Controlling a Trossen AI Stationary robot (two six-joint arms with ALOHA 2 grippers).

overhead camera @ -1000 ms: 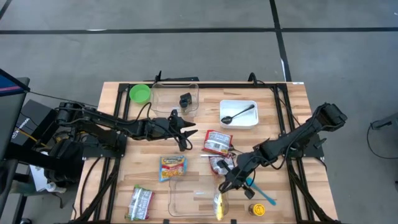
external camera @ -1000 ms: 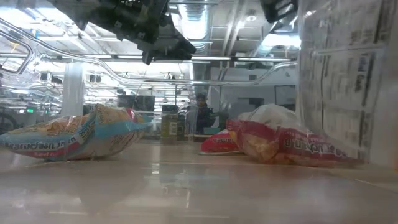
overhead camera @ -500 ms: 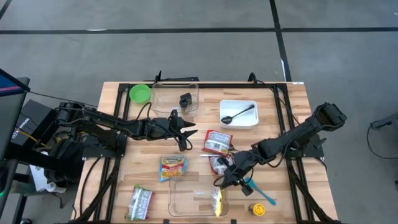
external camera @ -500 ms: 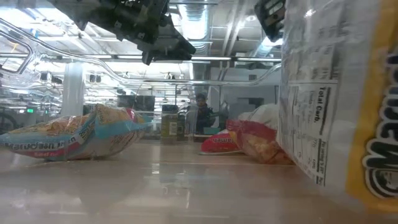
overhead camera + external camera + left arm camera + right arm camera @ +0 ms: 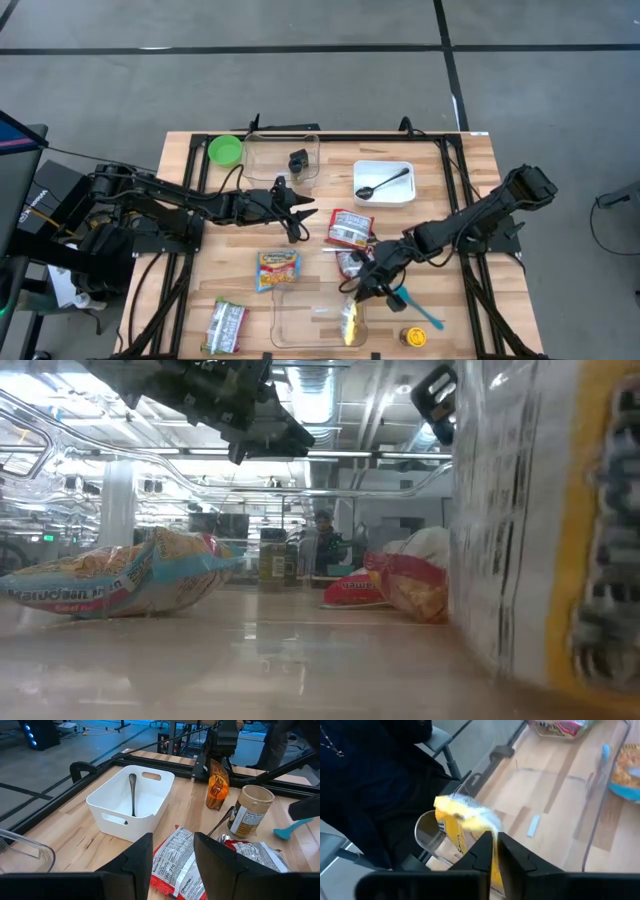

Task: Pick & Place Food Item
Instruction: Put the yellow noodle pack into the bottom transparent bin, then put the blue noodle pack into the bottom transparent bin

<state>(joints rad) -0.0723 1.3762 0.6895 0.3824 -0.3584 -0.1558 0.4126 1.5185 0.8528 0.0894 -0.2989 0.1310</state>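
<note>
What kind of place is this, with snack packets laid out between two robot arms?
Probably a robotics lab or test hall. A wooden table in a black metal frame stands on a bare concrete floor, the low view shows ceiling strip lights, and a person sits among workstations behind.

yellow packet, green bowl, white bin, teal spatula

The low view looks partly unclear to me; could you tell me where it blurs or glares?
Low view: the yellow packet fills the right side, too close and blurred; ceiling lights glare and reflect off the tabletop. The blue-and-orange packet is sharper.
</note>
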